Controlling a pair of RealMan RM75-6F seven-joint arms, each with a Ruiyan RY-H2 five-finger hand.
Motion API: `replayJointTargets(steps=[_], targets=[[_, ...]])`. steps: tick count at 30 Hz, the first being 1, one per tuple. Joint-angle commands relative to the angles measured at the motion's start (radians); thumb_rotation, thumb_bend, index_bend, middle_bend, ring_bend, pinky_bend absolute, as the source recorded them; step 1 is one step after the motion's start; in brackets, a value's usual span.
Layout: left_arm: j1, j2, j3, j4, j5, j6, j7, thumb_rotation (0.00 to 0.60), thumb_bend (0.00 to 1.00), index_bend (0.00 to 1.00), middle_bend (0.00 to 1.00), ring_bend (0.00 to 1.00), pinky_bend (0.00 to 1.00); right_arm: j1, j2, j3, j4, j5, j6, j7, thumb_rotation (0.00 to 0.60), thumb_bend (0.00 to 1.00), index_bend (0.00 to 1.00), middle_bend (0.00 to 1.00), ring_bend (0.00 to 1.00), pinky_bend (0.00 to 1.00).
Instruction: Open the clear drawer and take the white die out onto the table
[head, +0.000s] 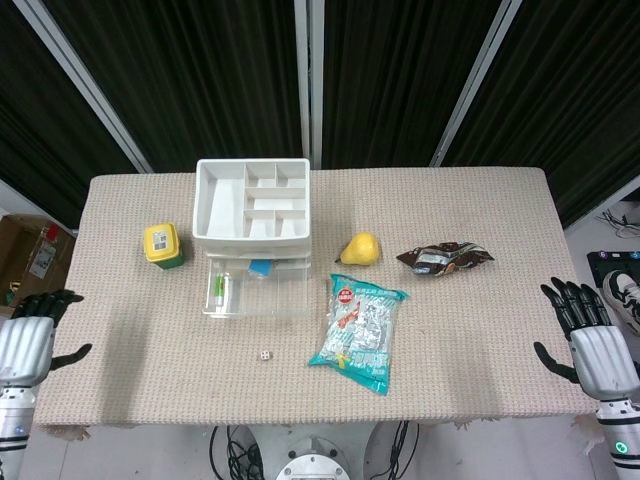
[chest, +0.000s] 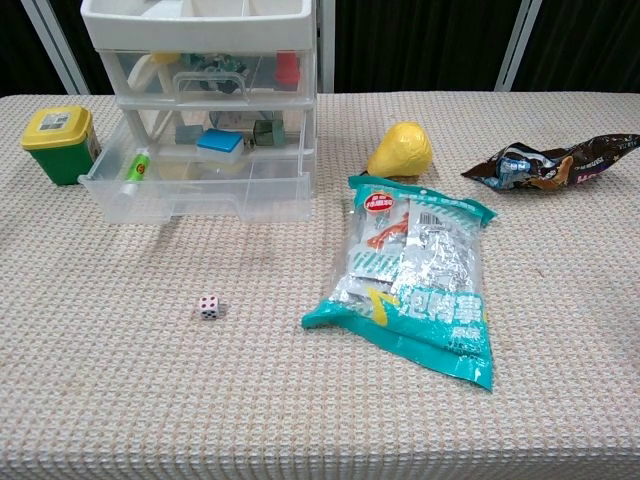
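The white die lies alone on the table cloth, in front of the clear drawer. That bottom drawer is pulled out of the white drawer unit; a green tube and a blue block lie inside it. My left hand hangs off the table's left edge, fingers apart, holding nothing. Beyond the right edge my right hand is also spread and empty. Neither hand shows in the chest view.
A teal snack bag lies right of the die. A yellow pear sits behind the bag, and a dark wrapper further right. A yellow-lidded green jar stands left of the unit.
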Motion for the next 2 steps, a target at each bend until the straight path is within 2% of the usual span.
replayJointTargets(steps=[1,2], targets=[[0.054,-0.020,0.026,0.019,0.014,0.050,-0.018,0.600,0.05,0.28,0.23,0.22,0.20,-0.003,-0.014,-0.003,0.009,-0.002,0.008,0.005,0.600,0.24,0.00,0.00,0.00,0.00],[0.064,-0.023,0.030,0.020,0.022,0.061,-0.015,0.600,0.05,0.28,0.23,0.22,0.20,-0.003,-0.015,-0.004,0.009,-0.004,0.009,0.002,0.600,0.24,0.00,0.00,0.00,0.00]])
